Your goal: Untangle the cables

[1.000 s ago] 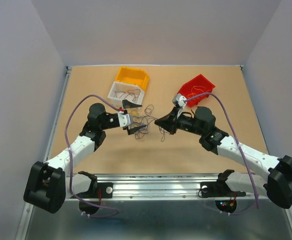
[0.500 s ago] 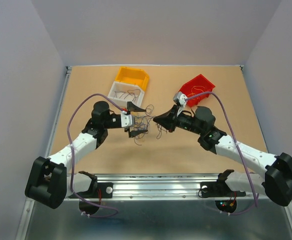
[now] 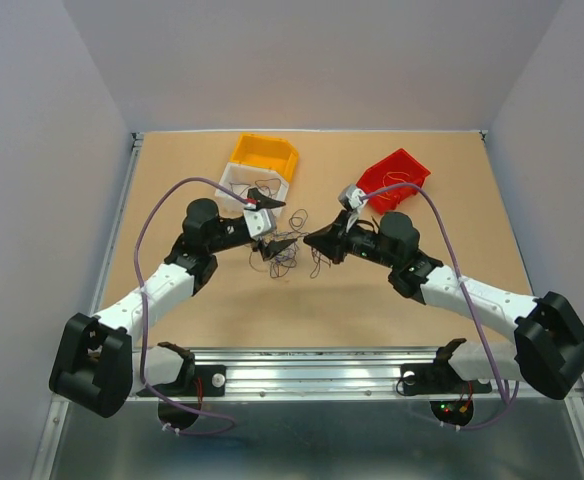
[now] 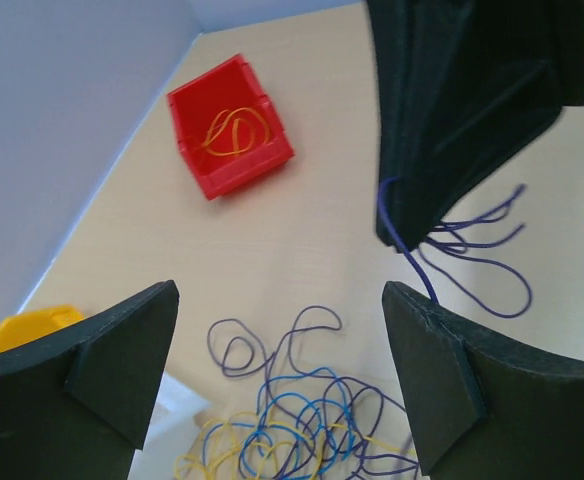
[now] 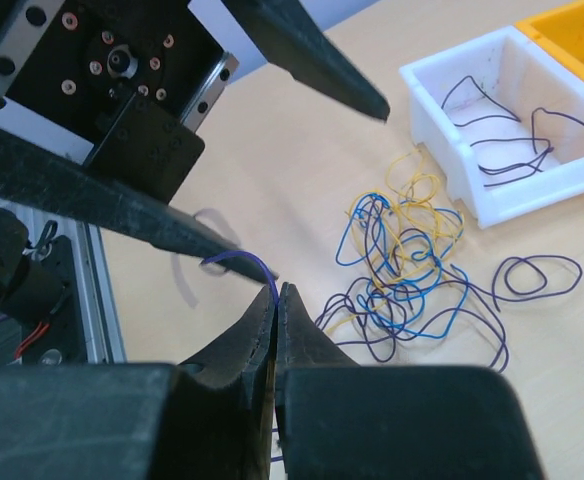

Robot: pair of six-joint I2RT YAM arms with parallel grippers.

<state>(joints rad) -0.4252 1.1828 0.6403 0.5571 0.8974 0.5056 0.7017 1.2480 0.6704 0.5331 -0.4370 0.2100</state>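
Right gripper clamped fully shut, tips pinching one purple strand; short end curls up past the jaws, and in the left wrist cam the rest hangs in loose loops under the tips. Left gripper spread wide w/ nothing in it, fingers apart over the near-left part of the cables; can't tell if they touch. Both grippers face each other, tips near, abt mid-table. Cables = loose tangle of purple, blue & yellow wires lying flat at table ctr, btwn and below the two grippers. White bin just beyond the tangle toward the far edge, a few dark wires inside. Yellow bin touching its far side. Red bin toward the far-right corner, orange-yellow wires in it.
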